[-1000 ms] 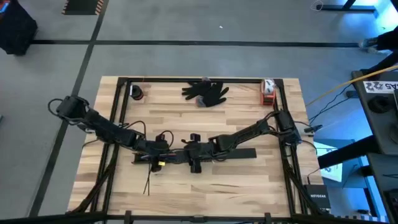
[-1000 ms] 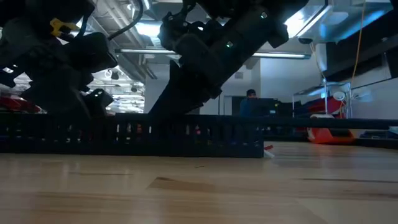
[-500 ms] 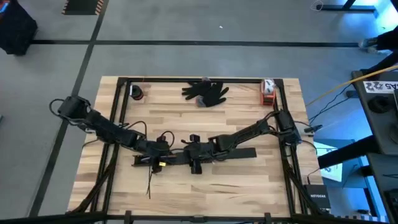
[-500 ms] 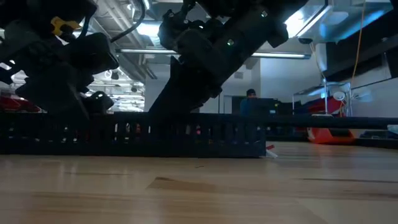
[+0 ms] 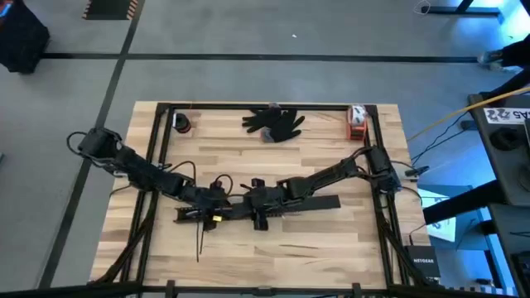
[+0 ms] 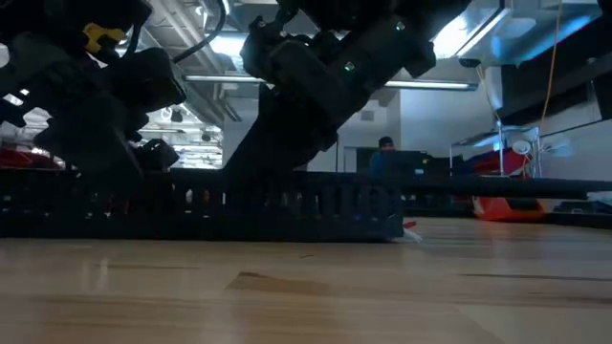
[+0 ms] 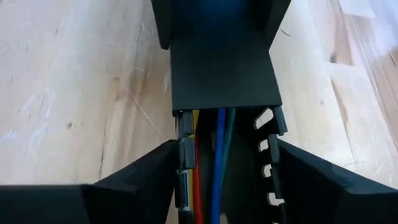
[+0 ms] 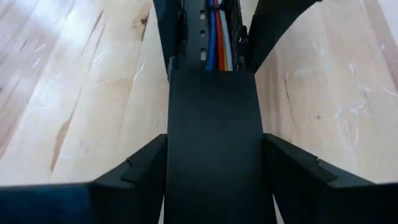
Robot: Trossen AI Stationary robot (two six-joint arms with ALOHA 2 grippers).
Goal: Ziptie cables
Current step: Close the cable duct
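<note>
Straddling the black slotted channel (image 5: 319, 204) near the middle of the desk's (image 5: 331, 248) front half, the left gripper (image 7: 227, 149) and the right gripper (image 8: 214, 140) faced each other along its length. Each pincer was closed against the channel, one finger pressed to each side wall. The cables (image 7: 211, 162), red, yellow, blue and green, lay side by side inside the channel. They showed where the flat black cover (image 7: 221, 68) ended, and were hidden beneath it elsewhere.

Compared with the views a second before, the change was slight. The channel had slid a little toward the desk's left edge, and in the low view its right end (image 6: 397, 225) sat marginally raised and drawn back. Both arms had otherwise kept their posture. This suggested fine repositioning of the channel, not tying: a dark tie was seen around the cables, so the bundling itself appeared already done.

A dark glove (image 5: 276, 122) lay at the far edge and a small red-and-white box (image 5: 357, 122) at the far right corner, both well apart from the work.
</note>
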